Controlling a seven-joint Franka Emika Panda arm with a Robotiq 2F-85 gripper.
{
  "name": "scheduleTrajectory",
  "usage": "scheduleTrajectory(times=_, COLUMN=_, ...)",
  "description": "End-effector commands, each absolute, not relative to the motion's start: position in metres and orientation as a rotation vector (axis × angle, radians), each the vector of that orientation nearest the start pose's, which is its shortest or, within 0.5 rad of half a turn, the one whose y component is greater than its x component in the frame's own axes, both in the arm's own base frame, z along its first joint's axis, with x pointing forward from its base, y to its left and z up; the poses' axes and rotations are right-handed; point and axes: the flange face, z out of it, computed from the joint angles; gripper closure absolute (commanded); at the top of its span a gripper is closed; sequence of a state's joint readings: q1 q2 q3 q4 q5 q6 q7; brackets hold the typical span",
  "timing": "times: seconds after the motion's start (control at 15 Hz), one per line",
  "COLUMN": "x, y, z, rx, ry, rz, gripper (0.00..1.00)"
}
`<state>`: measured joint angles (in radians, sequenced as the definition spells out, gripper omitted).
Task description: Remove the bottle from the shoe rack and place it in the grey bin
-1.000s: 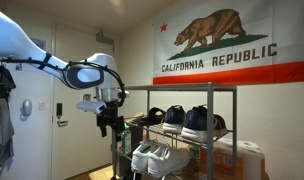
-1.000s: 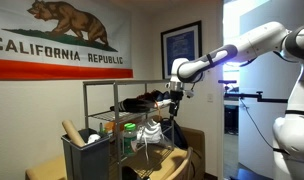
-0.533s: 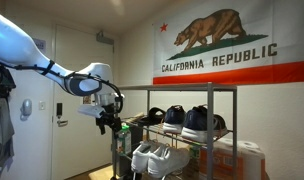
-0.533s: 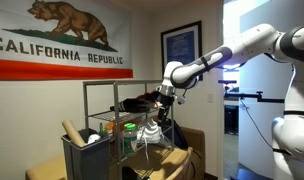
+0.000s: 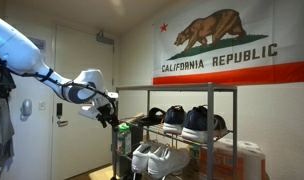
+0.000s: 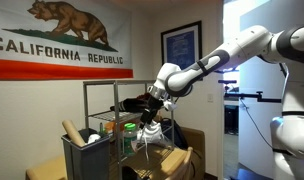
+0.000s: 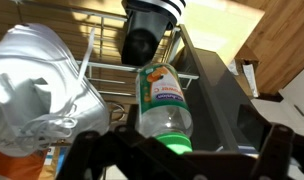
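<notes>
The bottle (image 7: 164, 98) stands upright on a wire shelf of the shoe rack (image 7: 100, 62), its green cap toward the wrist camera. It is just right of a white sneaker (image 7: 37, 85) and nearer than a black shoe (image 7: 144, 35). The gripper (image 7: 182, 142) hangs at the rack's end, jaws spread wide to either side of the bottle, gripping nothing. In an exterior view the grey bin (image 6: 87, 160) stands just left of the rack.

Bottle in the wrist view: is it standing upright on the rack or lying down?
Standing upright. The bottle stands on the shoe rack's wire shelf, green cap toward the open gripper.
</notes>
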<state>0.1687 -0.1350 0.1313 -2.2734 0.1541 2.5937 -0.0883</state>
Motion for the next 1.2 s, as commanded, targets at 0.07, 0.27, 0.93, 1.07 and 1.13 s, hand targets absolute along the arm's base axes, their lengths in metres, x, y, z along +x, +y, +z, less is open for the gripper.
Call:
scheduleTrajectory(times=0.07, x=0.5144, y=0.1855, z=0.4476, rx=-2.864, ry=-0.379, rz=-0.751, gripper=0.00)
scheduleTrajectory(times=0.27, x=0.5153, y=0.1892, z=0.4429, rx=-2.859, ry=-0.357, rz=-0.831, gripper=0.00)
scheduleTrajectory(times=0.93, x=0.5118, y=0.1829, z=0.4458, rx=-2.891, ry=-0.276, rz=-1.091, gripper=0.00)
scheduleTrajectory(times=1.07, x=0.5123, y=0.1820, z=0.4463, rx=-2.887, ry=-0.258, rz=-1.140, gripper=0.00)
scheduleTrajectory(times=1.13, x=0.5124, y=0.1820, z=0.4464, rx=-2.884, ry=-0.251, rz=-1.162, gripper=0.00)
